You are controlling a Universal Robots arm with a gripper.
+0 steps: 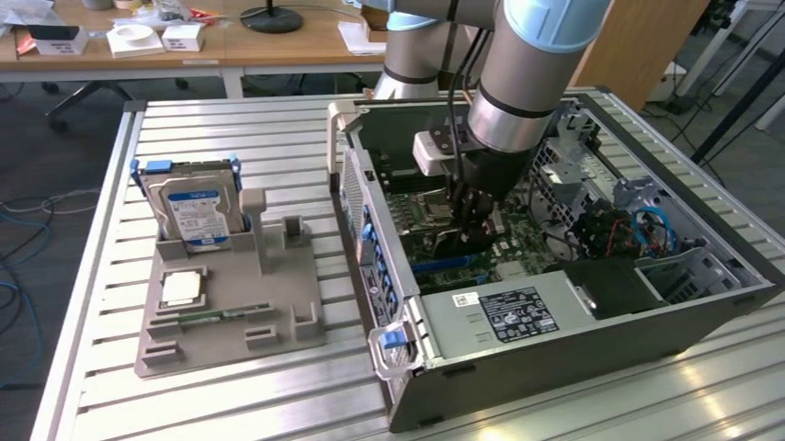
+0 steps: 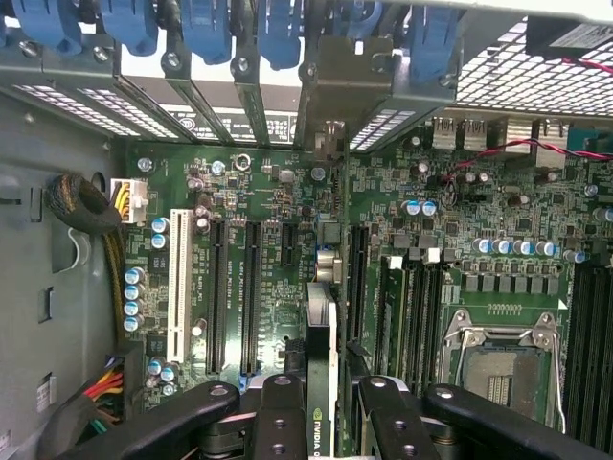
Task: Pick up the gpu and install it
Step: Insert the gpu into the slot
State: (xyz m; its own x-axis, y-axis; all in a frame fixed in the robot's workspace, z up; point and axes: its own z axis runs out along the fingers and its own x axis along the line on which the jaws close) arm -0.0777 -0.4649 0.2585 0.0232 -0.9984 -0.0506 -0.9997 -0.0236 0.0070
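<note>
Exterior view: the arm [image 1: 528,83] comes in from the far side of the bench [image 1: 221,119]. Its last link points nearly straight down into the open computer case [image 1: 723,266], which lies on its side. The end effector [image 1: 472,220] is low inside the case, just above the motherboard [image 1: 424,216]. It is dark against dark parts there, so what sits between its fingers is hard to make out. To the exterior view's left, well apart from the case, a grey holder [image 1: 233,312] carries an upright hard drive [image 1: 194,207] with a blue label. Its print is too small to read. A white-and-black label [image 1: 516,312] on the power supply is equally illegible.

Wrist view: the end effector [image 2: 324,422] looks down the board, its black fingers [image 2: 278,412] cut off at the frame edge. They are pinched on the gpu [image 2: 321,335], which is seen edge-on as a thin card standing on edge over the board. It sits between the pair of long black slots [image 2: 251,287] and another black slot [image 2: 356,283]. A green-and-white logo shows on the card near the fingers, partly cropped. The card's far end points toward the rear slot covers under the blue latches [image 2: 206,29]. Whether its lower edge is seated in a slot cannot be told. White print on the board is unreadable.
</note>
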